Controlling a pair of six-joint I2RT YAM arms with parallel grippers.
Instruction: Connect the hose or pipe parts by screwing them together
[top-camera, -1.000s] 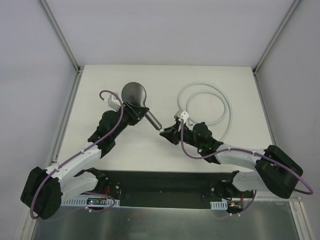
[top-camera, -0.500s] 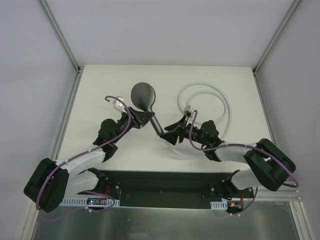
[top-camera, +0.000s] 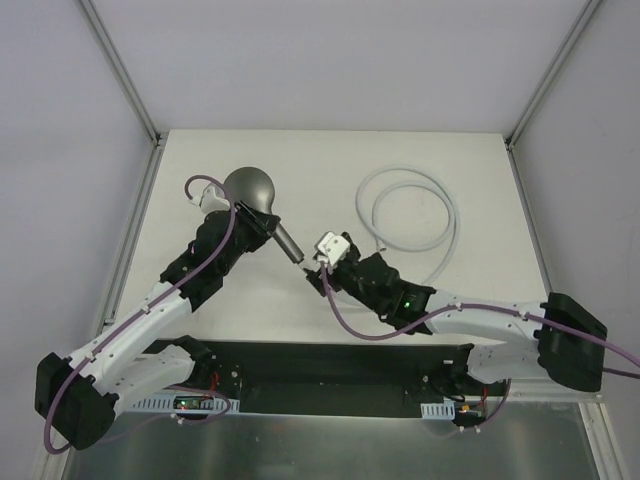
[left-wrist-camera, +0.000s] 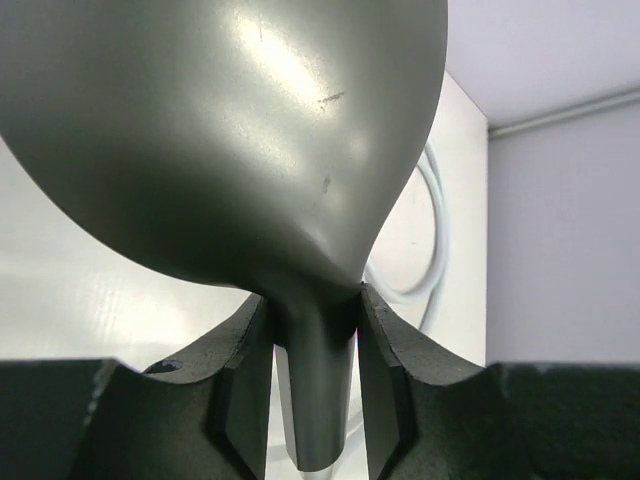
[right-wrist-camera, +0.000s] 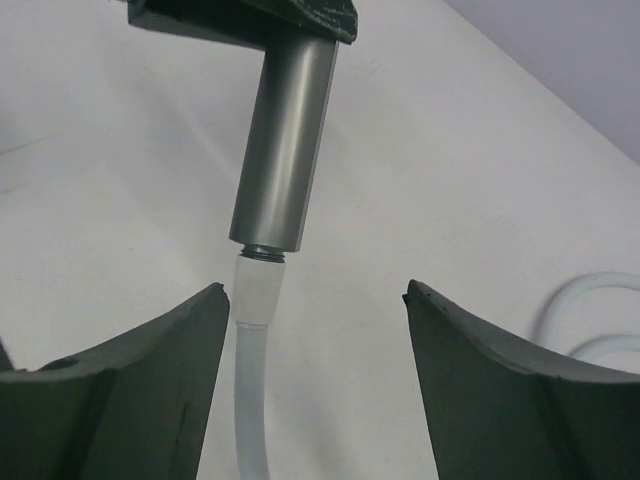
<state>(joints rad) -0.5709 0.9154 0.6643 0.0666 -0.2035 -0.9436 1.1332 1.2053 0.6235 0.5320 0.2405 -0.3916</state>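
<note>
The dark grey shower head (top-camera: 248, 187) is held off the table by my left gripper (top-camera: 257, 221), shut on its neck (left-wrist-camera: 315, 320) just below the round head. Its straight handle (right-wrist-camera: 285, 150) points toward my right gripper (top-camera: 312, 268). The pale hose's end fitting (right-wrist-camera: 258, 290) sits on the handle's end, with a thin ring of dark thread showing between them. My right gripper (right-wrist-camera: 315, 300) stands open around the fitting, which is close to the left finger (right-wrist-camera: 150, 380) without clear contact. The hose (top-camera: 450, 215) lies looped on the table at the right.
White table top (top-camera: 300, 160) with a raised metal frame along its left edge (top-camera: 140, 220) and right edge (top-camera: 530, 220). The hose loop (left-wrist-camera: 435, 220) lies behind the shower head in the left wrist view. A black base plate (top-camera: 320, 365) runs along the near edge.
My right gripper has opened and let go of the hose fitting, and it has turned. The left arm has carried the shower head right and then back left.
</note>
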